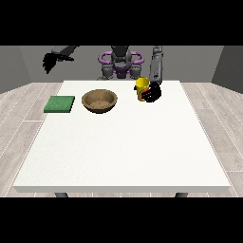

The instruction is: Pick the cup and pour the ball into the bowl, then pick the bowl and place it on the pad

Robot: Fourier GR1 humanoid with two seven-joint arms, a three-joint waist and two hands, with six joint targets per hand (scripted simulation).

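Observation:
A yellow cup point(141, 86) stands upright on the white table point(123, 142), right of the middle near the far edge. The hand at the view's right point(153, 93) is against the cup's right side with its fingers curled round it. No ball shows; the cup's inside is hidden. A brown wooden bowl point(99, 100) sits to the cup's left, with nothing visible in it. A flat green pad point(60, 104) lies further left near the table's left edge. The hand at the view's left point(53, 60) hangs raised in the air beyond the table's far left corner, fingers spread and pointing down.
The robot's torso point(121, 61) stands behind the far edge. Wooden floor surrounds the table. Bare white tabletop stretches from the bowl towards the near edge.

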